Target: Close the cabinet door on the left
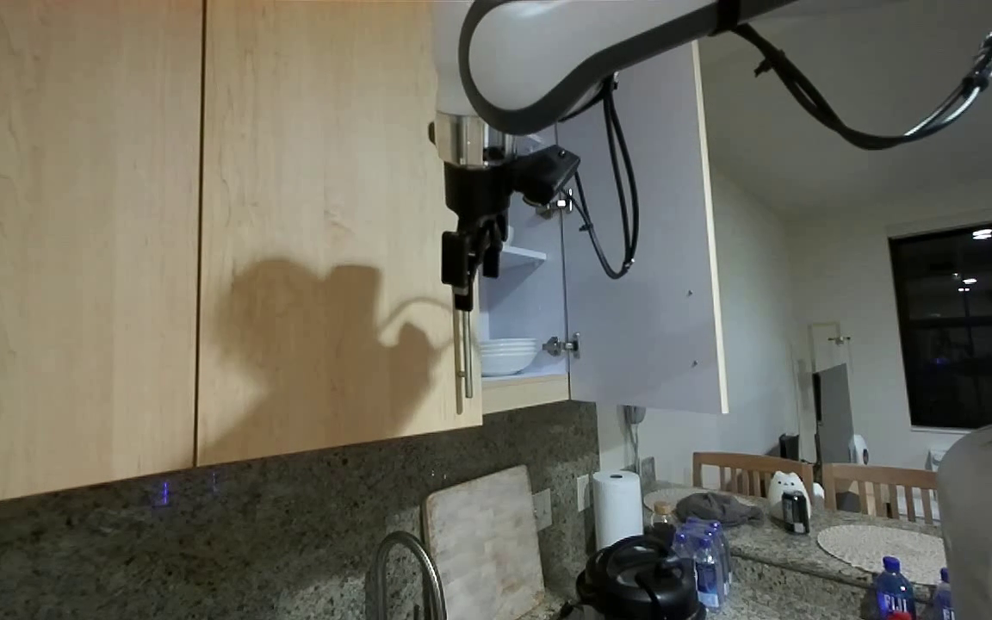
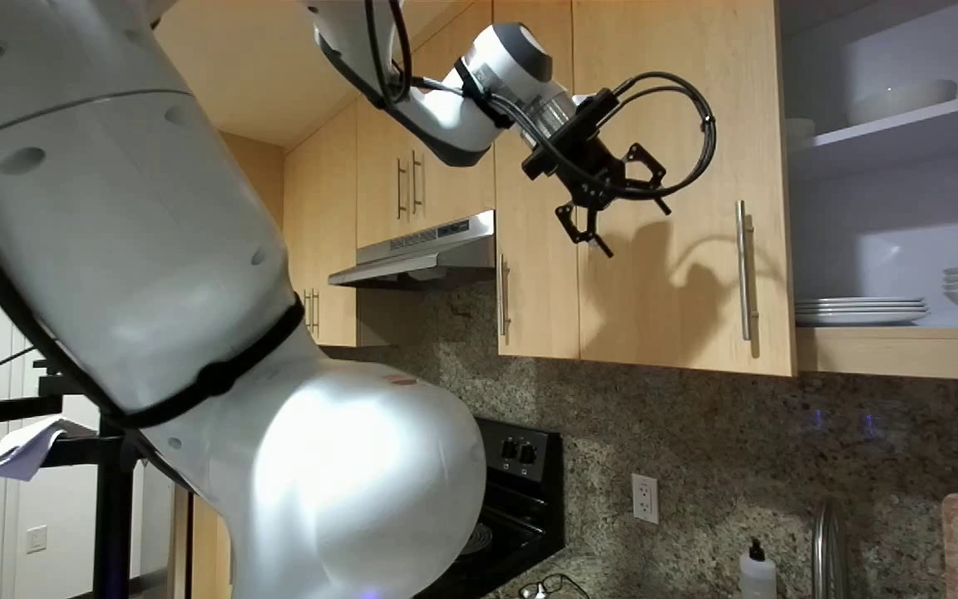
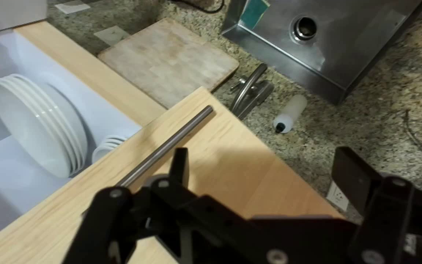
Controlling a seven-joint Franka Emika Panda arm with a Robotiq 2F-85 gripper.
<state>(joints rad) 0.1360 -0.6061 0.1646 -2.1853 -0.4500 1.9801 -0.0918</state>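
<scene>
My gripper (image 2: 634, 229) hung in front of the cabinet door (image 1: 328, 198), its 2 fingers (image 3: 354, 176) apart and empty. In both exterior views the door stood left of an open cupboard (image 2: 903, 353), still slightly ajar; I judged closing not yet done, a further push next.

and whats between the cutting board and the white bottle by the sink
The faucet stands between the cutting board and the white bottle; the wrist view shows it.
</scene>
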